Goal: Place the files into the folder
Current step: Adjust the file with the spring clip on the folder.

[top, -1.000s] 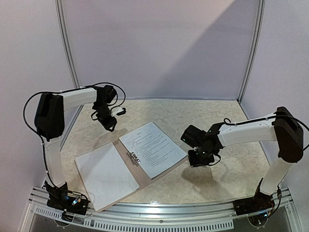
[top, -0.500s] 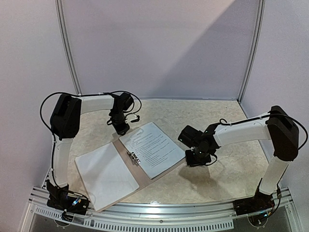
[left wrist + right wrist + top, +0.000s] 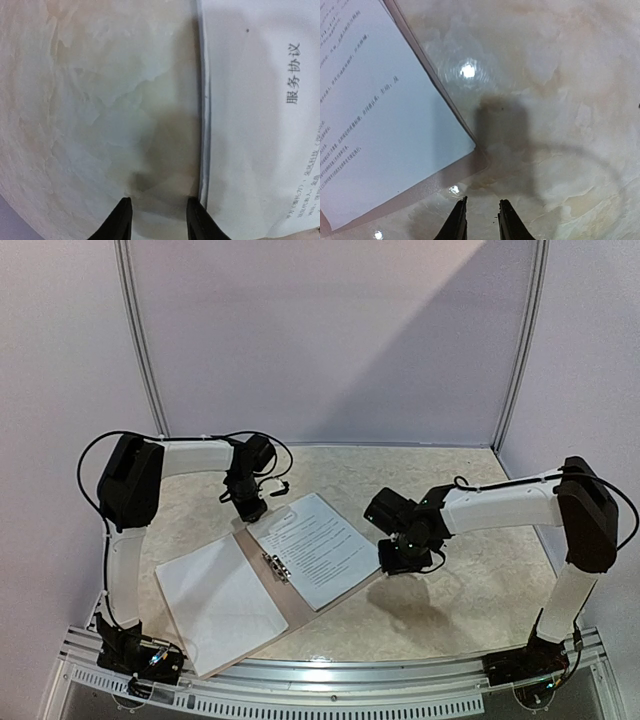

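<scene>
- The brown card folder lies open and flat on the marbled worktop, near its front edge.
- A metal clip sits on the folder's spine.
- Printed sheets lie text side up on the folder's right half.
- A blank white sheet covers the left half.
- The left claw hangs over bare worktop, just beside the far edge of the printed sheets. Its fingers are partly spread and nothing is between them.
- The right claw hangs over the worktop just off the folder's right corner. A narrow gap shows between its fingers, and they pinch nothing.
</scene>
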`<control>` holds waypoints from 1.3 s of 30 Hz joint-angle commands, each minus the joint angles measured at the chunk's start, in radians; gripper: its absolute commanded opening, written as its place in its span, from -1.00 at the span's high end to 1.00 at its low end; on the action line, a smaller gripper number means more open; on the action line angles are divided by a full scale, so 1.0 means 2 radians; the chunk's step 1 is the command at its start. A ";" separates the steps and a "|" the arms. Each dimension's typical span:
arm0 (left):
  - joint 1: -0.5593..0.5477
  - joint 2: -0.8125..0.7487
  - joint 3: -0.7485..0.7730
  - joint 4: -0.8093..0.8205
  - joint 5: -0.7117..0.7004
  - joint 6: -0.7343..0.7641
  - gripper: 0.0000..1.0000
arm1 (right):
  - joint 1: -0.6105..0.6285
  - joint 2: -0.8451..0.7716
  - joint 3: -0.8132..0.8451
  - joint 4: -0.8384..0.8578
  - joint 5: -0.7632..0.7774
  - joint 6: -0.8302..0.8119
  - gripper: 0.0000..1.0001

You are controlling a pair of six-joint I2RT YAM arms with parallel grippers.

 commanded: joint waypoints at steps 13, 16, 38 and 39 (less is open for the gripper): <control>-0.004 0.000 -0.024 -0.010 0.014 0.006 0.21 | -0.071 0.171 0.230 -0.040 0.034 -0.173 0.84; -0.004 -0.001 -0.026 -0.011 0.017 0.007 0.21 | -0.071 0.201 0.243 -0.042 0.017 -0.188 0.88; -0.003 -0.013 -0.045 -0.016 0.030 0.003 0.20 | -0.029 0.169 0.224 -0.041 -0.004 -0.210 0.99; -0.003 -0.015 -0.046 -0.016 0.031 0.002 0.20 | -0.027 0.168 0.224 -0.040 -0.006 -0.212 1.00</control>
